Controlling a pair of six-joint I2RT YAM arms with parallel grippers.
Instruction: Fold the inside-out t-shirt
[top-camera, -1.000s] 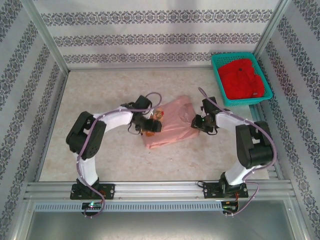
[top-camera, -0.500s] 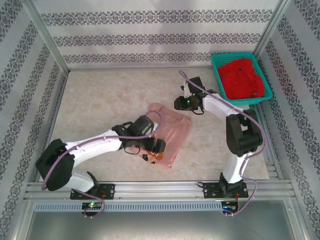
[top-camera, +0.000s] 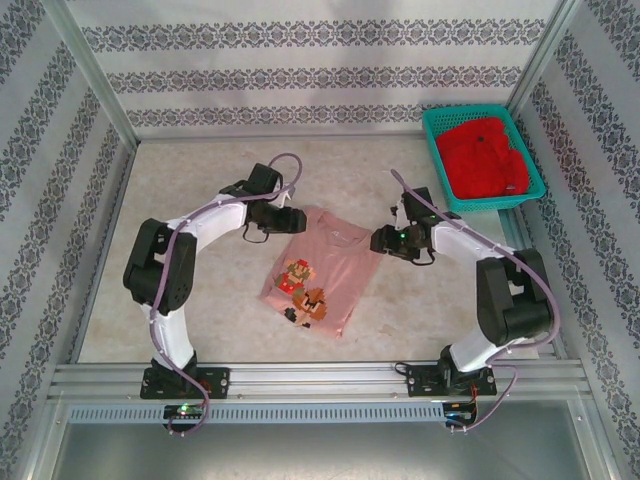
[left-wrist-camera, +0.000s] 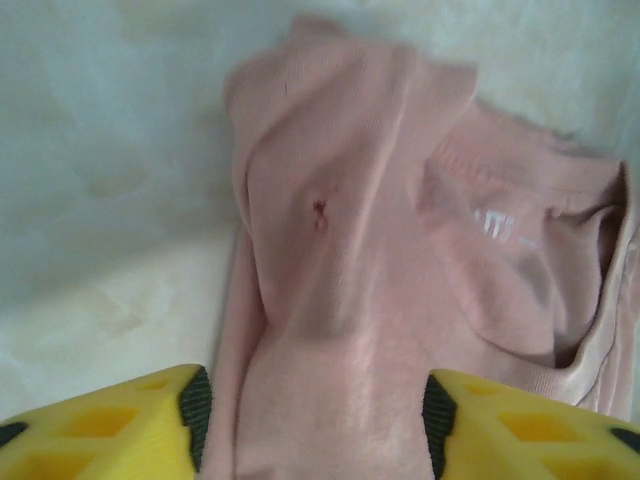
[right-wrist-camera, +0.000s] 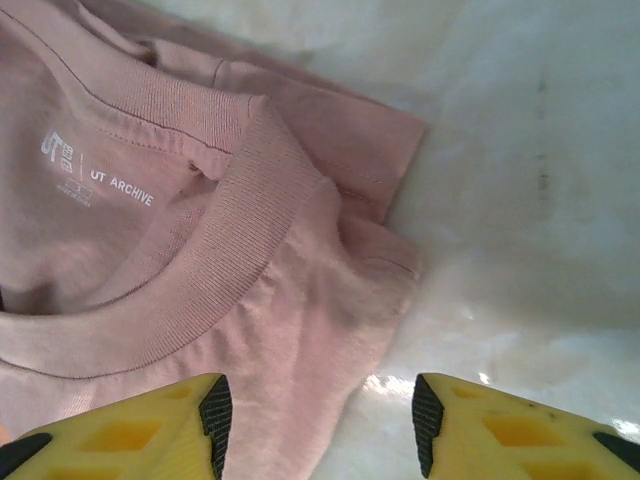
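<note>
The salmon-pink t-shirt (top-camera: 325, 262) lies spread on the table, with a printed pixel figure facing up on its near half. My left gripper (top-camera: 293, 221) sits at the shirt's far left shoulder. In the left wrist view its jaws (left-wrist-camera: 315, 425) stand open, straddling a ridge of pink cloth (left-wrist-camera: 380, 250) without pinching it. My right gripper (top-camera: 381, 240) is at the far right shoulder. In the right wrist view it (right-wrist-camera: 320, 425) is open over the shoulder edge of the shirt (right-wrist-camera: 150, 200), whose ribbed collar and neck label show, with bare table under its right finger.
A teal basket (top-camera: 432, 150) holding a bright red garment (top-camera: 485, 160) stands at the back right corner. Patterned walls close in the table on three sides. An aluminium rail (top-camera: 320, 375) runs along the near edge by the arm bases.
The shirt was bunched between the grippers and now lies spread with its print up. The left arm has moved from over the shirt's print to its far left shoulder, and its jaws have narrowed.
</note>
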